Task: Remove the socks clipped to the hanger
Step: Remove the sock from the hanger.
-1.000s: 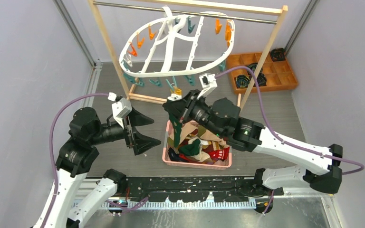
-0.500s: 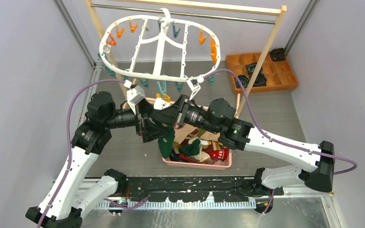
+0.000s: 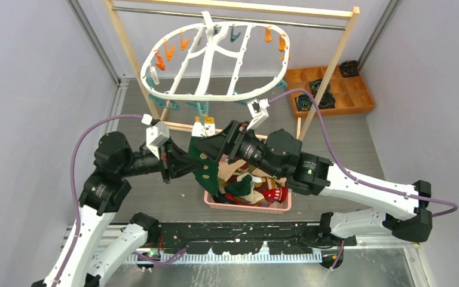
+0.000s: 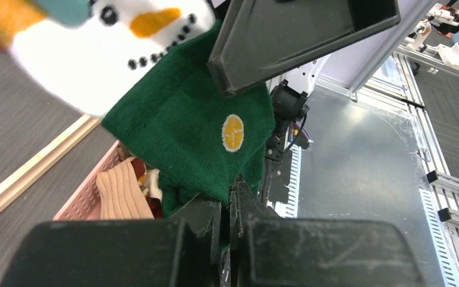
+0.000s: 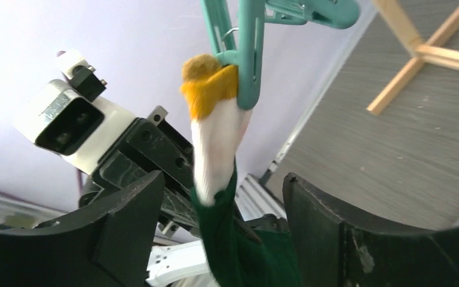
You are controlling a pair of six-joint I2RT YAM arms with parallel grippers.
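You will find the green snowman sock (image 4: 197,125) hanging by its orange-and-white top from a teal clip (image 5: 248,48) on the white hanger (image 3: 208,60), over the pink basket (image 3: 248,207). The left gripper (image 4: 227,203) is clamped on its lower green edge. The right gripper (image 5: 222,179) stands open, one finger on either side of the sock

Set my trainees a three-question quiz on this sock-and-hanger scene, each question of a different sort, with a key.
1. True or false: the green snowman sock hangs free of the teal clip.
2. Which gripper is shut on that sock? A. left gripper B. right gripper C. neither
3. Fill in: the loose socks lie in a pink ____.
Key: 1 false, the clip grips its orange end. 2 A; the right gripper stands open around it. 3 basket.
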